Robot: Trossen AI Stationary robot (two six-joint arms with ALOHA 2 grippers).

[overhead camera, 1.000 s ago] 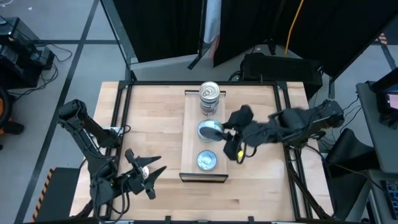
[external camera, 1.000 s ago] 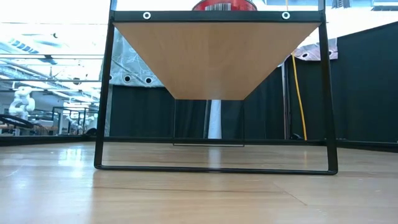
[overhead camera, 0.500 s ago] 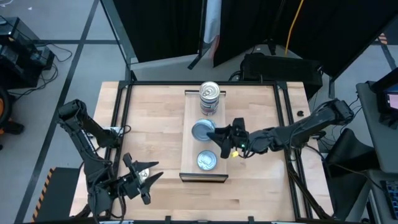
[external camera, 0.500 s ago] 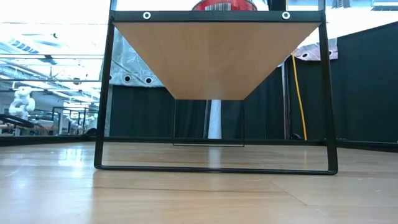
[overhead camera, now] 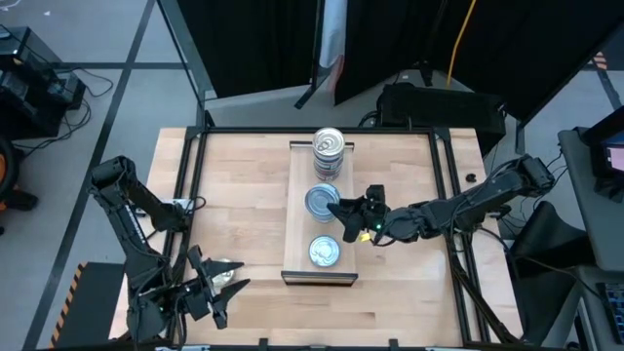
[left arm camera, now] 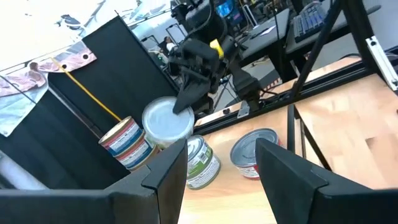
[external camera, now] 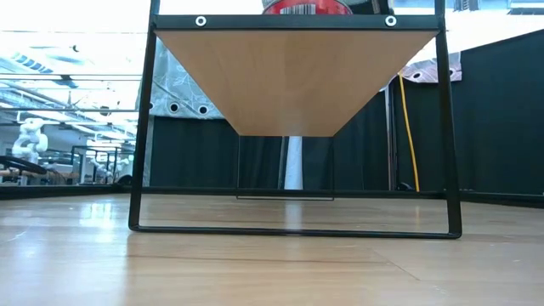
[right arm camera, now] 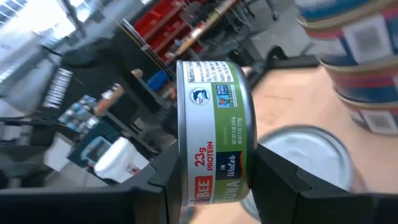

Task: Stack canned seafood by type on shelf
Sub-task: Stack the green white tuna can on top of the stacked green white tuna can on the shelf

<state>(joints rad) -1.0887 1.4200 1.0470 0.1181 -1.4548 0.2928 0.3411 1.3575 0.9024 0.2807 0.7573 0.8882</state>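
Observation:
The shelf (overhead camera: 295,229) is a narrow light-wood board raised on a black frame, whose underside fills the low view (external camera: 297,76). On it stand a stack of red-and-blue-labelled tins (overhead camera: 330,146) at the far end and a silver-topped tin (overhead camera: 325,252) near the front. My right gripper (overhead camera: 336,213) is shut on a green-labelled tuna tin (overhead camera: 321,202) over the shelf's middle, just above another green-labelled tin (left arm camera: 202,163). My left gripper (overhead camera: 219,273) hangs open and empty over the table's near left corner. My right gripper pinches the green-labelled tin across its flat ends, one finger on each end. The fingers come level from the table's right. The tin is tipped, lid tilted toward the left, lifted clear just above the tin beneath it (right arm camera: 305,155).
The shelf's black frame legs (external camera: 140,127) stand on the plank table. Bare tabletop (overhead camera: 239,195) lies to the left and right of the shelf. Black rails (overhead camera: 195,175) run along the table's sides.
My right arm has swung in from the table's right and come lower over the shelf's middle, carrying the green-labelled tin a little toward the left and then settling it over the tin below. My left gripper has drawn back toward the table's near edge.

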